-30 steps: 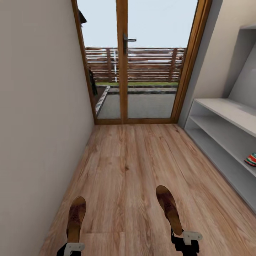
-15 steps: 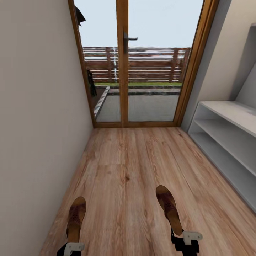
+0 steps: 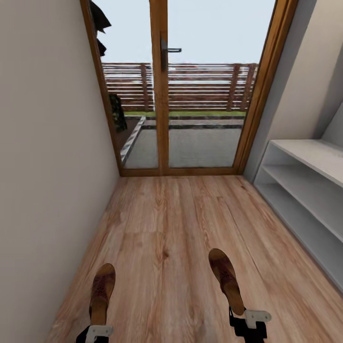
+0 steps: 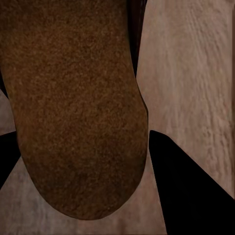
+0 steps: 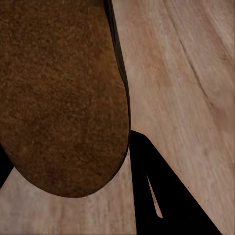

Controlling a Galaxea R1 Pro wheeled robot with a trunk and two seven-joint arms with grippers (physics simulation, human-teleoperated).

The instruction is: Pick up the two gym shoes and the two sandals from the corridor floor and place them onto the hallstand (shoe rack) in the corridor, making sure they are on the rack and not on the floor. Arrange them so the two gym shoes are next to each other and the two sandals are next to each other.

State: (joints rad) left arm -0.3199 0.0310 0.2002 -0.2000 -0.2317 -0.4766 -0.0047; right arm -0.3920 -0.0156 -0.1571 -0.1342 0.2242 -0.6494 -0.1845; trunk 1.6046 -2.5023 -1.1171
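Sandals are both off the floor right now, one in each gripper, so the pickup half of that pair looks done and what's left is setting them on the rack side by side. No gym shoes in these views, so can't say where those stand.

Left sandal (image 3: pixel 102 293) sticks out forward from the left gripper (image 3: pixel 97 332) low down near the wall; right sandal (image 3: pixel 227 280) does the same from the right gripper (image 3: pixel 248 320), angled a bit inward. Each gripper looks clamped on the heel end of its sandal. In the wrist views you mostly get the heel end of the footbed: a rough, dark brown, suede-looking top side with a rounded end, and a dark finger (image 4: pixel 193 193) alongside it, same story on the right (image 5: pixel 164 196). From the head view you can see the tan footbeds and darker straps.

Rack (image 3: pixel 305 190) is along the right-hand wall, pale grey-white, and the tiers I can see are bare. Floor (image 3: pixel 176 228) is light wood planks running up to a glass door (image 3: pixel 190 95). My guess is the robot needs to turn right toward the rack next.
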